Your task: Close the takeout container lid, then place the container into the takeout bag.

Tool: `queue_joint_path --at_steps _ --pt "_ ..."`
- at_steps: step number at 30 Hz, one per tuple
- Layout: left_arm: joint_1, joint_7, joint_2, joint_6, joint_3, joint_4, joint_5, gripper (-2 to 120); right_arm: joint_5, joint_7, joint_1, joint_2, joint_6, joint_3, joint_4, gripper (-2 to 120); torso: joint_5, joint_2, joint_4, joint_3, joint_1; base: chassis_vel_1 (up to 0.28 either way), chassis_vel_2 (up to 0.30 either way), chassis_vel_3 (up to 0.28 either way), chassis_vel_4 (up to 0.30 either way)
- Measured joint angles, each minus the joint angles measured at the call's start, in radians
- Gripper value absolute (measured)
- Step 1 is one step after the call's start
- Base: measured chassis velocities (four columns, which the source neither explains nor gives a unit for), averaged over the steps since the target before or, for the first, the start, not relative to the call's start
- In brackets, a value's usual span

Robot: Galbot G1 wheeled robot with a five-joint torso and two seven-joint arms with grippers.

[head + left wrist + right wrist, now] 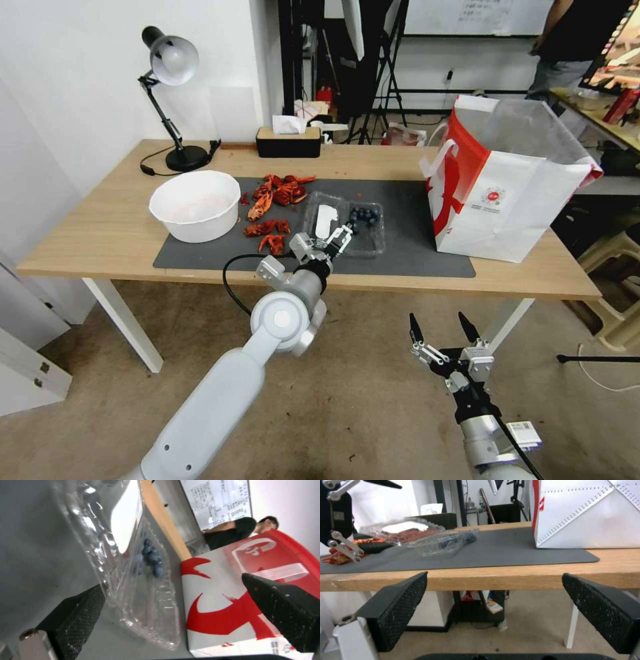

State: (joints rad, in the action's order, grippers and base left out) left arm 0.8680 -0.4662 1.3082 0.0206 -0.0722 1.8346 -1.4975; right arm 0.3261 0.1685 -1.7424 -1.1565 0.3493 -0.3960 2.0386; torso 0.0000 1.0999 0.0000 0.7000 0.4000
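The container (363,230) lies on the dark mat, a small clear clamshell with dark blueberries (151,557) in its base. Its takeout container lid (325,220), bearing a white label (125,522), is tilted partly up from the mat, as the right wrist view shows at the lid (406,528). My left gripper (333,238) is open at the lid's near edge, with one finger (80,612) against the lid's rim. The takeout bag (507,180), white with red sides, stands open at the mat's right end. My right gripper (437,319) hangs open in front of the table's front edge.
A round white bowl (195,203) and red crayfish shells (273,200) lie left of the container. A desk lamp (170,67) and a tissue box (289,140) stand at the table's back. The wooden table edge (506,576) is right before my right gripper.
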Motion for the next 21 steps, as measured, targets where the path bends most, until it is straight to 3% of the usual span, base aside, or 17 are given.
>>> queue_joint_path --at_steps 9,21 --pt "0.016 0.073 -0.011 0.005 -0.001 0.003 0.046 100 -0.005 0.000 -0.001 0.000 0.000 0.001 0.000 100 0.0000 0.000 0.0000 0.000 0.000 0.000 0.000 0.000 0.000" --pt "0.024 0.240 -0.042 0.013 -0.003 -0.043 0.151 100 -0.013 0.000 -0.010 0.000 0.009 -0.001 0.003 100 0.0000 0.000 0.0000 0.000 0.000 0.000 0.000 0.000 0.000"
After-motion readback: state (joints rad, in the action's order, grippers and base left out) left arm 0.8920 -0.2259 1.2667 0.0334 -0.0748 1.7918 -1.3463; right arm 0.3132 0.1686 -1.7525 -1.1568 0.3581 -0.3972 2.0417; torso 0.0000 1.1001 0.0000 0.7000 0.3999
